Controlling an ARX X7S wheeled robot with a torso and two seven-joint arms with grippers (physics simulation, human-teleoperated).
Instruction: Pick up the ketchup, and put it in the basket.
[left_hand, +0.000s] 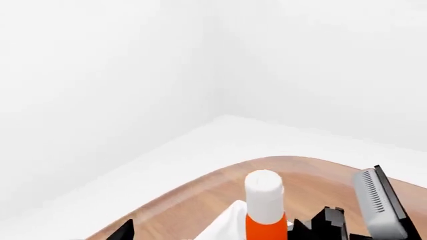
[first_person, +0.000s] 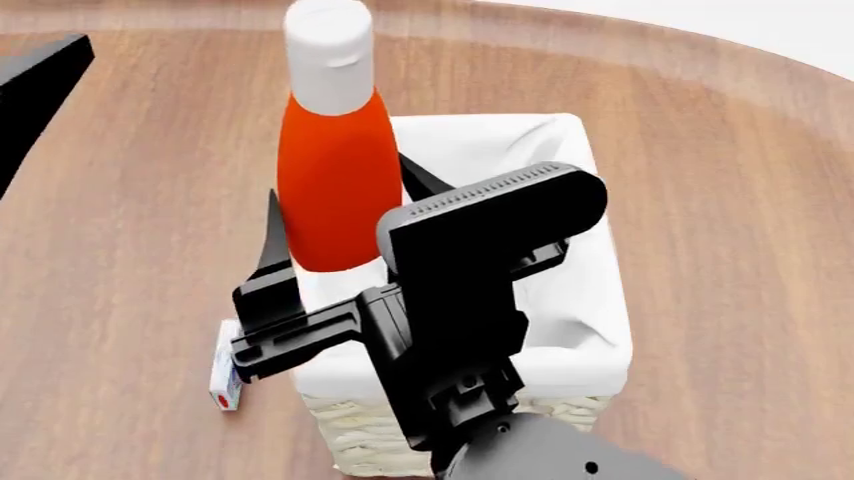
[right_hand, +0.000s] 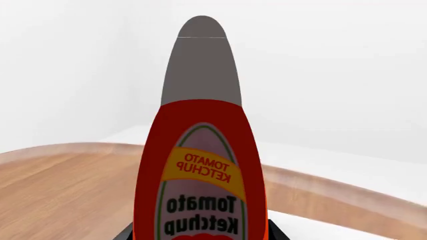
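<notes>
The ketchup (first_person: 336, 170), an orange-red bottle with a white cap, stands upright in my right gripper (first_person: 344, 215), whose fingers (first_person: 274, 255) clamp its lower body. It hangs over the left part of the basket (first_person: 587, 200), a cream wicker basket with a white liner. The bottle's base shows between the gripper's fingers. The right wrist view shows the label (right_hand: 200, 200) close up between the jaws of the right gripper (right_hand: 200, 235). The left wrist view shows the bottle (left_hand: 265, 220) and the liner (left_hand: 227, 222) from a distance. My left gripper (left_hand: 213, 235) is open and empty; only one fingertip (left_hand: 123, 230) shows.
A small flat white box (first_person: 227, 365) lies on the wooden table (first_person: 134, 200) a short way left of the basket. My left arm (first_person: 40, 80) shows at the far left. The table's curved edge (left_hand: 200, 175) meets white floor and walls.
</notes>
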